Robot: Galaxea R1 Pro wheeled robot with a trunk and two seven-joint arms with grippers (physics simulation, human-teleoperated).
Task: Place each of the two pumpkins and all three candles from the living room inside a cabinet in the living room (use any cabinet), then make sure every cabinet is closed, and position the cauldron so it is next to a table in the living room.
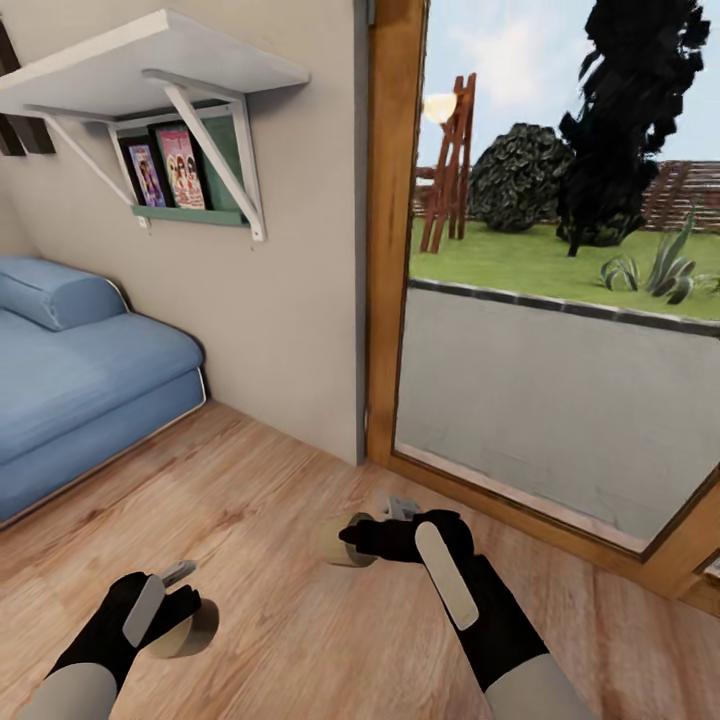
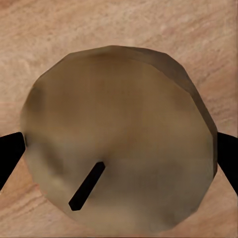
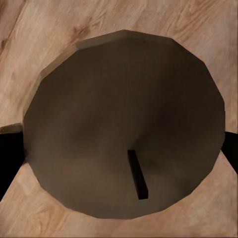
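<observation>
each tool grips a stubby, faceted tan candle.

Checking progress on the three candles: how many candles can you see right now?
2. One candle is clamped in the left gripper; the other candle is clamped in the right gripper, both above the wooden floor. A third may be out of frame.

You're over a light wood plank floor here. Sitting right on it is a blue sofa against the beige wall, and the wooden door frame comes straight down to the boards.
</observation>
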